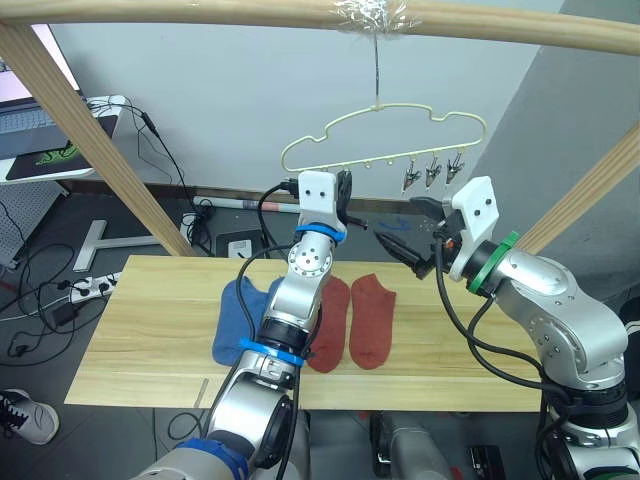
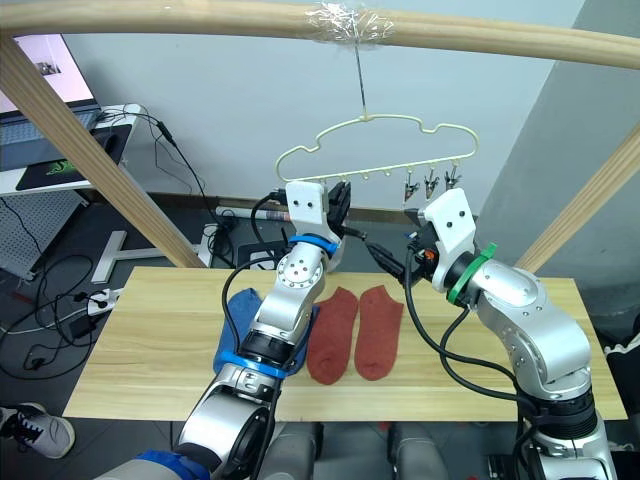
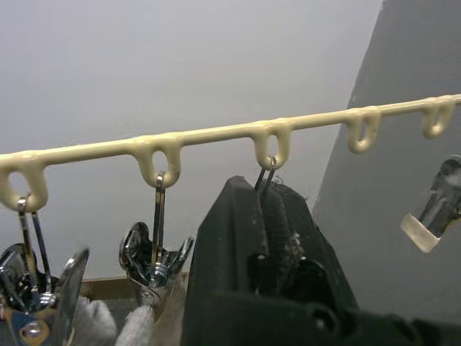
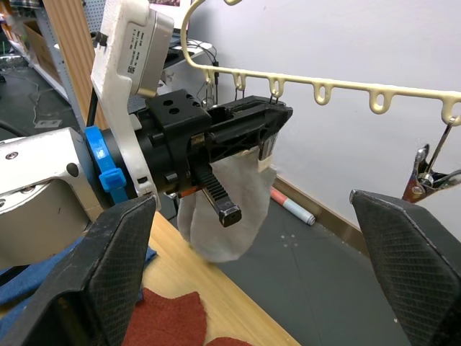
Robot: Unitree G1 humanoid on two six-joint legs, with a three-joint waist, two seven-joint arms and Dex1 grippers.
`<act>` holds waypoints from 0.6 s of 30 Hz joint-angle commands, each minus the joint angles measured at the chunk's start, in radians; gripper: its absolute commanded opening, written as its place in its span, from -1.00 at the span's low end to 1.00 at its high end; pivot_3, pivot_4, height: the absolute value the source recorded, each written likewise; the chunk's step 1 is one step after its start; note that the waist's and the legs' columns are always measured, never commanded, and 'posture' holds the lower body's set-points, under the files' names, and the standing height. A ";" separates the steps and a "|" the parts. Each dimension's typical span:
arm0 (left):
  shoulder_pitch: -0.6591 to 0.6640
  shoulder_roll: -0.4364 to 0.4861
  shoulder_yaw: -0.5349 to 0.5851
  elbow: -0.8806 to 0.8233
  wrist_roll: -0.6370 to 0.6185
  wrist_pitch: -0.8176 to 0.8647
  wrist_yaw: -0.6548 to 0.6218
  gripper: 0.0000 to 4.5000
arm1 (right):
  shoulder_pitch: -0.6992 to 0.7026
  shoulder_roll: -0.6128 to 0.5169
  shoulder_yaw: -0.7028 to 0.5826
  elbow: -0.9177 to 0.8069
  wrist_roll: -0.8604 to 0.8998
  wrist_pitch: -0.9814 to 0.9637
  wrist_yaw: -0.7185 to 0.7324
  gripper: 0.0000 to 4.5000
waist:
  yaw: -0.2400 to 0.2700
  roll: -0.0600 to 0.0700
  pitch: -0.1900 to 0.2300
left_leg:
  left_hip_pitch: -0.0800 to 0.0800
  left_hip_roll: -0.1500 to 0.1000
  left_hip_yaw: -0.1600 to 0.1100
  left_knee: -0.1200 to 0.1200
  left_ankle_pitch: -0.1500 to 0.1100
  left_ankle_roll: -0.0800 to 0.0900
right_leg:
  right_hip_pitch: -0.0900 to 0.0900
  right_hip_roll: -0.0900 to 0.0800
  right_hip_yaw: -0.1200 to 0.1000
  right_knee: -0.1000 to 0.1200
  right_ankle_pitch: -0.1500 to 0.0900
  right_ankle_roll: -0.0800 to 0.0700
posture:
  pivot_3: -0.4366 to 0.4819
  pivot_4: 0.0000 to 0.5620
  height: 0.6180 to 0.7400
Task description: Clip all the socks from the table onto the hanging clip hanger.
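Observation:
The pale-yellow clip hanger (image 1: 380,110) hangs by its hook from the wooden beam. My left gripper (image 1: 345,190) is raised to the hanger's lower bar and is shut on a small metal clip (image 3: 265,173). A light grey sock (image 4: 223,223) hangs just behind and below that gripper. Beside it, two more clips (image 3: 155,252) hold grey fabric. My right gripper (image 1: 412,232) hovers open and empty to the right, below three bare clips (image 1: 432,175). On the table (image 1: 150,340) lie blue socks (image 1: 240,315) and two rust red socks (image 1: 330,325) (image 1: 372,320).
A thick wooden beam (image 1: 200,15) crosses overhead, with slanted posts at the left (image 1: 90,140) and right (image 1: 590,190). Behind the table are floor cables (image 1: 60,290) and a desk with a laptop (image 1: 30,110).

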 commanded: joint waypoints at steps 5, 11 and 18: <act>-0.001 0.009 0.020 -0.069 -0.061 0.055 -0.071 -1.00 | 0.071 -0.019 0.157 0.010 -0.099 0.016 -0.036 1.00 | 0.002 0.000 0.000 | 0.000 0.000 0.000 0.000 0.000 0.000 | 0.000 0.000 0.000 0.000 0.000 0.000 | 0.34 -0.26 1.00; 0.016 0.045 0.055 -0.185 -0.195 0.240 -0.218 -1.00 | 0.181 0.054 0.320 0.301 -0.285 -0.154 -0.107 1.00 | 0.001 0.000 0.000 | 0.000 0.000 0.000 0.000 0.000 0.000 | 0.000 0.000 0.000 0.000 0.000 0.000 | 0.41 -0.28 1.00; 0.066 0.107 0.058 -0.287 -0.215 0.342 -0.255 -1.00 | 0.077 0.231 0.331 0.713 -0.369 -0.334 -0.116 1.00 | -0.021 0.000 0.000 | 0.001 0.001 0.000 0.000 0.002 0.000 | -0.001 0.001 0.000 0.003 0.000 0.000 | 0.50 -0.29 1.00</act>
